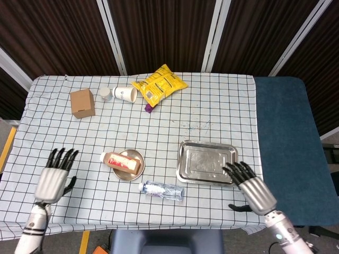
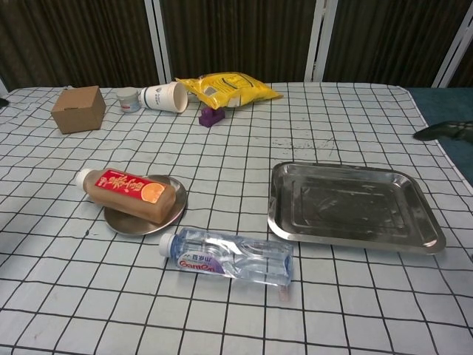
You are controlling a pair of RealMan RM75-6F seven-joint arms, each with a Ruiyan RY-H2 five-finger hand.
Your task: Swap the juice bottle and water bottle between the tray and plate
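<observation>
Left hand (image 1: 53, 177): its fingers (image 1: 62, 157) are lying spread and straight, holding nothing, hovering over the near left part of the tabletop (image 1: 222, 106), well apart from every object. Right hand (image 1: 253, 186): its fingers (image 1: 237, 170) are also spreading apart and gripping nothing; the tips are hovering by the near right corner of the tray (image 1: 207, 162). A fingertip of the right hand is showing at the right edge of the chest view.

The tray is lying bare, a shallow metal rectangle on the right side of the checked cloth. The juice bottle (image 2: 130, 194) is lying on its side across the plate (image 2: 145, 219), white cap pointing left and overhanging the rim, red label facing up. The water bottle (image 2: 228, 257) is lying on its side directly on the cloth, just in front of the plate and between plate and tray, cap toward the left.

At the far side, a cardboard box (image 2: 77, 108) is sitting at the left, then a small white jar (image 2: 128, 98), a paper cup (image 2: 164, 96) tipped on its side, a yellow snack bag (image 2: 230, 87), and a small purple object (image 2: 211, 116) just in front of the bag.
</observation>
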